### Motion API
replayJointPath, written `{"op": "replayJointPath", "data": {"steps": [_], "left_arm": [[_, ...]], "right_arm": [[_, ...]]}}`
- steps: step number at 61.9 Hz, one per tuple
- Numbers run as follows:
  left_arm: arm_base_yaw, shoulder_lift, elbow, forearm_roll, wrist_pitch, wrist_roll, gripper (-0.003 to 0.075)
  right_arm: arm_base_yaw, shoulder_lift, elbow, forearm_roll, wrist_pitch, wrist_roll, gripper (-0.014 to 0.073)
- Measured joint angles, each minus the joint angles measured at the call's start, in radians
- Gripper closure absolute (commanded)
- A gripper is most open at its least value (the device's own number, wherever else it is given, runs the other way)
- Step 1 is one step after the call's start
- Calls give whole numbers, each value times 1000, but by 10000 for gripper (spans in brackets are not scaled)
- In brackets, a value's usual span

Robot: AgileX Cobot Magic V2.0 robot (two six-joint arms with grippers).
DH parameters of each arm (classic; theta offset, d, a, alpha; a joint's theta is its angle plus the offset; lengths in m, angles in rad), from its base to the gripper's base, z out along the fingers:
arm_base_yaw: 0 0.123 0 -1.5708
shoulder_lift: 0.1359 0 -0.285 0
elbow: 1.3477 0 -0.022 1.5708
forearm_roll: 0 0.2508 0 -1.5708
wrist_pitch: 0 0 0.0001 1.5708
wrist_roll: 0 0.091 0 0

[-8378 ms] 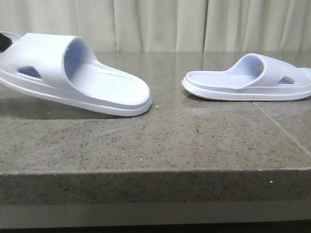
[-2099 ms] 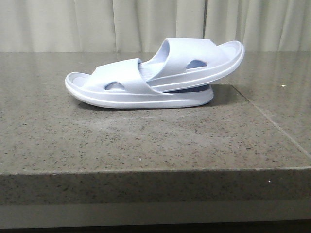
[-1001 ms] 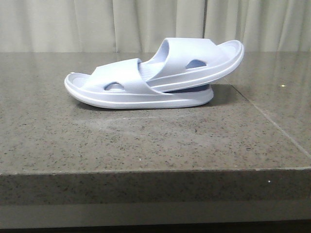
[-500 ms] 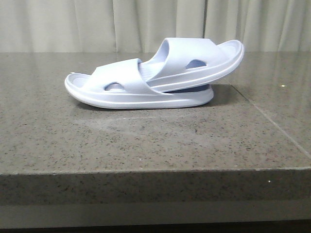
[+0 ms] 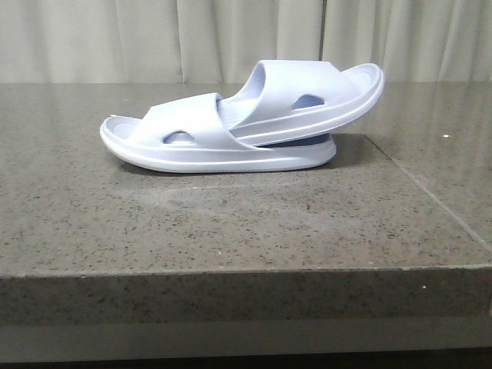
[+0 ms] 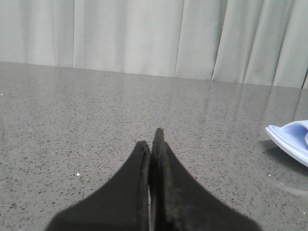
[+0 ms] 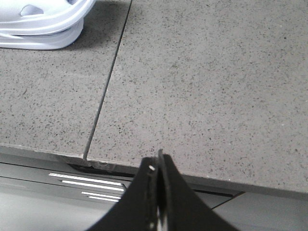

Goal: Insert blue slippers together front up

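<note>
The two blue slippers sit nested on the grey stone table. The lower slipper [image 5: 184,146] lies flat with its toe to the left. The upper slipper [image 5: 323,96] has its heel pushed under the lower one's strap, and its front tilts up at the right. Neither gripper shows in the front view. My left gripper [image 6: 151,139] is shut and empty, low over the table, with the toe of a slipper [image 6: 291,139] far off to one side. My right gripper [image 7: 158,161] is shut and empty over the table's front edge, away from the slippers' right end [image 7: 43,24].
The stone table [image 5: 246,231] has a seam [image 5: 430,200] running toward its front right; it also shows in the right wrist view [image 7: 108,82]. Pale curtains [image 5: 231,38] hang behind the table. The table's front edge [image 7: 216,175] lies just under my right gripper.
8.4 s ago the slippers lay apart, one at the left and one at the right. Over the last 2 s the nested pair has hardly moved, shifting very slightly left.
</note>
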Motion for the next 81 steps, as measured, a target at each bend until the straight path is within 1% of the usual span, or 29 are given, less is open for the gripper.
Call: {"op": "replayJointPath", "data": {"steps": [21,67,76,81], "left_arm": [[-2,0,0,3,-29,0,741],[-2,0,0,5,-29,0,741],[-2,0,0,5,-29,0,741],[-2,0,0,5,-29,0,741]], "right_arm": [[0,0,0,0,0,0,712],[0,0,0,-5,0,0,712],[28,-32,32,-48,-61,0,712],[62,-84,101,-55,-178,0,712]]}}
